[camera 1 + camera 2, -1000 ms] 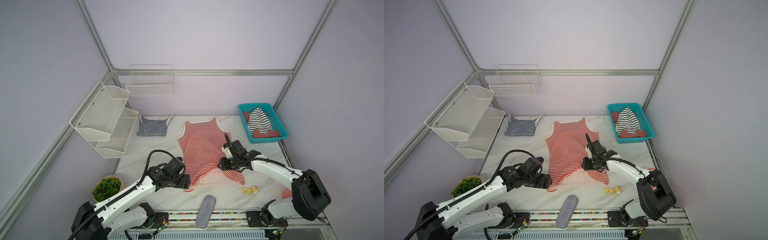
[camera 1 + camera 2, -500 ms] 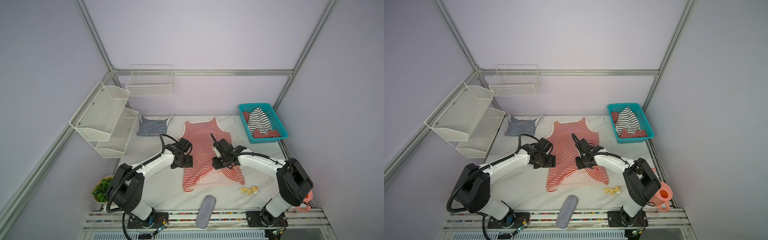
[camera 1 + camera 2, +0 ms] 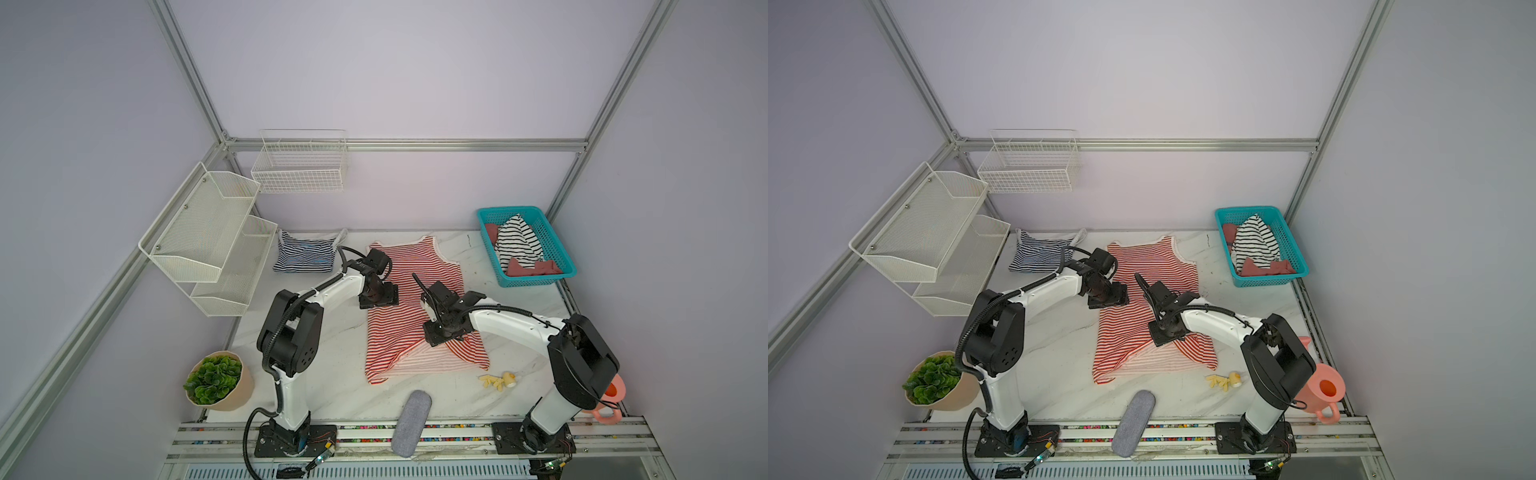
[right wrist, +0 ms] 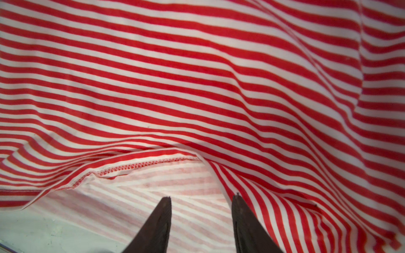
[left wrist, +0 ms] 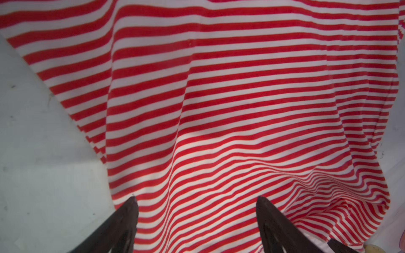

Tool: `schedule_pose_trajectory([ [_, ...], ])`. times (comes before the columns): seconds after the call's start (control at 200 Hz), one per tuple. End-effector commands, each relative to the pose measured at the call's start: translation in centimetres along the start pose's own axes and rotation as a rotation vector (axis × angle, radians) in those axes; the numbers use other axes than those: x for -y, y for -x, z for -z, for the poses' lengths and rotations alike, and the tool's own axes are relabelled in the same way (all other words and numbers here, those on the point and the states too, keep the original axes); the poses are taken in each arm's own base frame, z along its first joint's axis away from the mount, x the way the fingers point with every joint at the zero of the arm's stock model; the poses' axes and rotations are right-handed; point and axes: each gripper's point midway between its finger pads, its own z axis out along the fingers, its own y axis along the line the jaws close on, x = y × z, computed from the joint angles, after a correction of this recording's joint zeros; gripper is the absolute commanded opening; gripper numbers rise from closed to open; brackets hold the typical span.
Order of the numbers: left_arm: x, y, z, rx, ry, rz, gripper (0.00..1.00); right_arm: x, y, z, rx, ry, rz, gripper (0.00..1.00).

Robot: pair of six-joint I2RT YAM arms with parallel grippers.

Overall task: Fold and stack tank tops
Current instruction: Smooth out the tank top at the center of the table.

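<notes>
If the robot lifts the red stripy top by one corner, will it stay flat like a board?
Probably not. The red stripy top looks floppy: it lies in soft ripples, and its bottom edge is flipped over. It seems thin and light, so it would likely droop and bunch.

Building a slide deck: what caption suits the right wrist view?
Right gripper, jaws apart, over the red-and-white tank top where its stitched hem is flipped, showing paler inside.
</notes>
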Motion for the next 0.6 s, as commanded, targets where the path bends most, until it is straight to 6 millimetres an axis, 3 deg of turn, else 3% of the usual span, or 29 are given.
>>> schedule_pose_trajectory([
  [0.0, 2.1, 3.1, 1.8, 0.055, -0.082, -0.032, 0.83, 0.9, -0.6, 0.0, -0.039, -0.073, 0.012, 0.49],
  [0.3, 1.9, 4.3, 0.1, 0.027, -0.111, -0.024, 0.83, 2.4, -1.0, -1.0, -0.066, -0.168, -0.012, 0.49],
  [0.445, 1.1, 4.4, -0.6, 0.013, -0.103, -0.006, 0.83, 2.4, -1.1, -1.1, -0.07, -0.171, -0.013, 0.36],
  [0.595, 0.6, 4.5, -1.0, 0.004, -0.102, 0.0, 0.83, 2.6, -1.1, -1.2, -0.074, -0.186, -0.017, 0.35],
])
